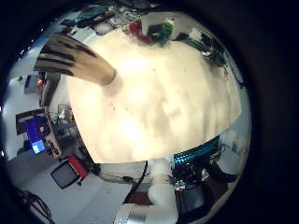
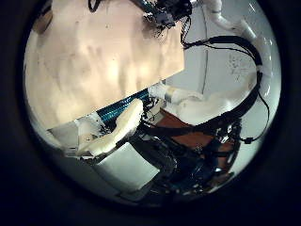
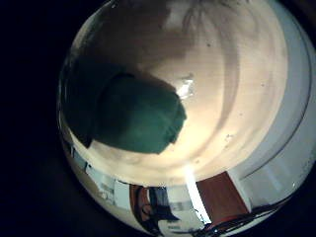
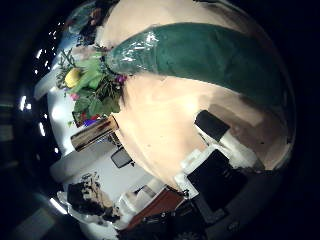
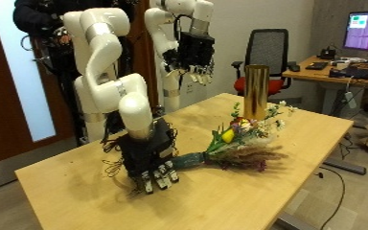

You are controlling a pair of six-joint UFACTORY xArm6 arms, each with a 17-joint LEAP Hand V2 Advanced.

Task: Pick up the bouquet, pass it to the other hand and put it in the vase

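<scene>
i see the bouquet (image 5: 241, 144) lying flat on the bench (image 5: 82, 182), flower heads toward the vase (image 5: 256, 92), green-wrapped stem end toward my right hand (image 5: 149, 158). vase is gold, upright, standing near the far edge of the bench, just behind the flower heads; can't tell if they touch it.

right hand is low at the bench, fingers pointing down with the tips at or near the surface, sitting right at the wrapped stem end. i can't tell whether the fingers are actually closed round the wrap or only beside it. right thumb side palm view has the green wrap (image 4: 210, 58) filling much of the picture, so it's close to that palm, flowers (image 4: 92, 85) at one end and the vase (image 4: 93, 132) beyond them. right little finger side palm view shows the dark green wrap end (image 3: 128, 111) lying on the bench top.

left hand (image 5: 192, 50) hangs high above the bench, well apart from the bouquet, fingers hanging loose and holding nothing. left little finger side palm view looks down on the bench from far off, with the vase (image 1: 79, 62) on it and the flowers (image 1: 148, 30) at the bench's far side.
</scene>
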